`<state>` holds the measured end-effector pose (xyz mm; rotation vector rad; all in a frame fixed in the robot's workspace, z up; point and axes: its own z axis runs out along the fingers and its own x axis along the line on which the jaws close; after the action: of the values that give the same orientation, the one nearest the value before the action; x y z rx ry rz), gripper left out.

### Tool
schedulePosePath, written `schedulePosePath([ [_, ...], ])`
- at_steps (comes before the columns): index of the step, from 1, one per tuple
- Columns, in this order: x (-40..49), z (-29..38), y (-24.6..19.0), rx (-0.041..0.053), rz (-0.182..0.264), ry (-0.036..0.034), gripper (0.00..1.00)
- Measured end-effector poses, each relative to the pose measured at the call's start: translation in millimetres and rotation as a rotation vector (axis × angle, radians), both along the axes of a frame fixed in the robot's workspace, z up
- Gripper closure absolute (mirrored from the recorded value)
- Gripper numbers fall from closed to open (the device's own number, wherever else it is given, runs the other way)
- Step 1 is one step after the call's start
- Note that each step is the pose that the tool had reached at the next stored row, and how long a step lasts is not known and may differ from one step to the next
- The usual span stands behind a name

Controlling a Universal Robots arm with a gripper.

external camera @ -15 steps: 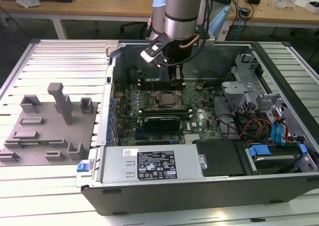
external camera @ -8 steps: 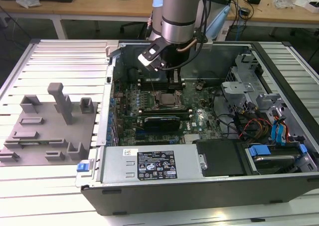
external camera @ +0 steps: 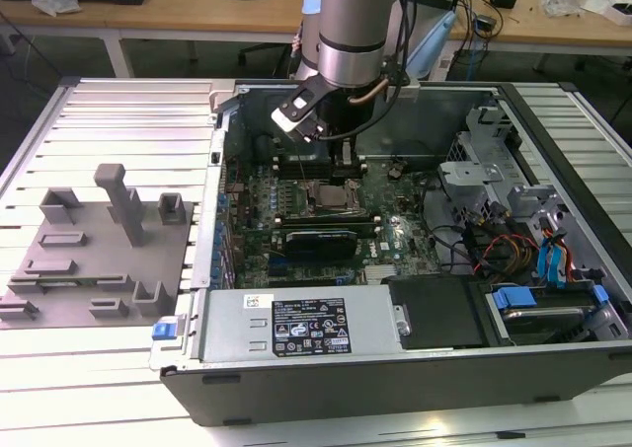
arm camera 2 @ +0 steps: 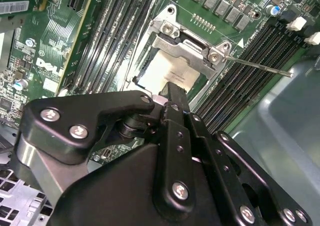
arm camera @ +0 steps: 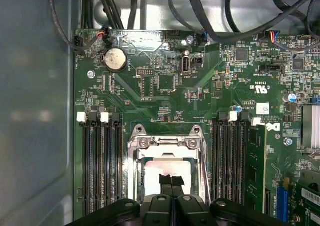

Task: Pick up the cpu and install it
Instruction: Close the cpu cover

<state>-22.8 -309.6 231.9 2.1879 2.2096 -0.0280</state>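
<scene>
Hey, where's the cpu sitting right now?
In both wrist views the cpu lies inside the metal socket frame, between the two banks of memory slots, right under the gripper.

Case (external camera: 395,393): open on the table, with the fixture plate (external camera: 99,260) beside it at the exterior view's left.
Motherboard (external camera: 296,220): inside the case, beyond the near power supply (external camera: 306,324).
Drive cage (external camera: 494,186): in the case, at the exterior view's right.
Cpu (arm camera: 150,168): in the socket frame (arm camera: 167,142), between the memory slots (arm camera: 100,166).
Gripper (arm camera: 171,180): directly over the cpu.
</scene>
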Motion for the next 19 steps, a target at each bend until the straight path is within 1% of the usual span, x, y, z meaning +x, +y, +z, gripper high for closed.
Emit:
schedulePosePath([
  [3, 0.0, 0.0, 0.0, 0.0, 0.023, -0.0001, 0.89],
  [5, 0.0, -0.1, 0.0, 0.0001, 0.082, 0.0, 0.89],
  [9, 0.0, -0.2, 0.0, 0.0001, 0.16, -0.0001, 0.89],
  [10, 0.0, -0.2, 0.0, 0.0, 0.186, 0.0, 0.89],
  [17, 0.0, -0.3, 0.0, 0.0, 0.317, 0.0, 0.89],
  [19, 0.0, -0.4, 0.0, 0.0, 0.366, -0.0001, 0.89],
])
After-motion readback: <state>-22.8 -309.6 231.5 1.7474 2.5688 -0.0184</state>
